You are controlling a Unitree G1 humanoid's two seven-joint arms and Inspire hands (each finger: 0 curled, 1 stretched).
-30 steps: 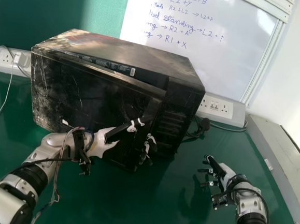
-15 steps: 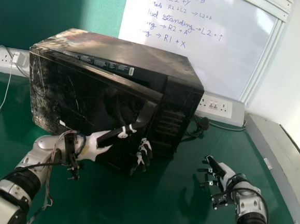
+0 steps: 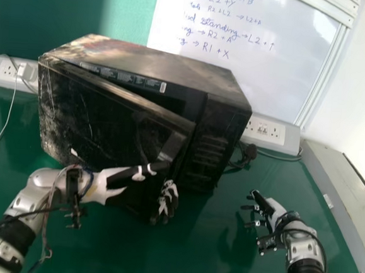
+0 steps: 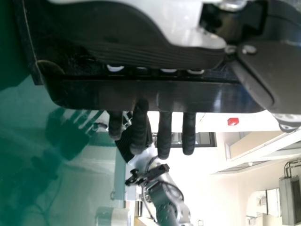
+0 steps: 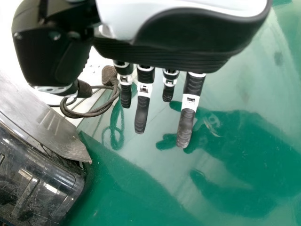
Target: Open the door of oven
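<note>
The black oven (image 3: pixel 224 133) stands on the green table, its door (image 3: pixel 108 115) ajar, with a dark gap along the top at the door's right side. My left hand (image 3: pixel 106 184) is at the door's free right edge, its thumb along the front and its fingers bent round that edge. In the left wrist view, the door's edge (image 4: pixel 150 94) runs between the palm and fingers of my left hand (image 4: pixel 164 134); part of the fingers is hidden behind it. My right hand (image 3: pixel 273 210), open and touching nothing, is right of the oven; the right wrist view shows this hand (image 5: pixel 188 42) too.
A black plug and cable (image 3: pixel 247 153) lie behind the oven's right side. Wall sockets (image 3: pixel 262 128) line the back. A grey ledge (image 3: pixel 343 187) borders the right side, and a white cable (image 3: pixel 2 141) runs down the left.
My left hand has moved left and toward me with the door's free edge, and the door stands wider from the oven body. The right hand has stayed in place.
</note>
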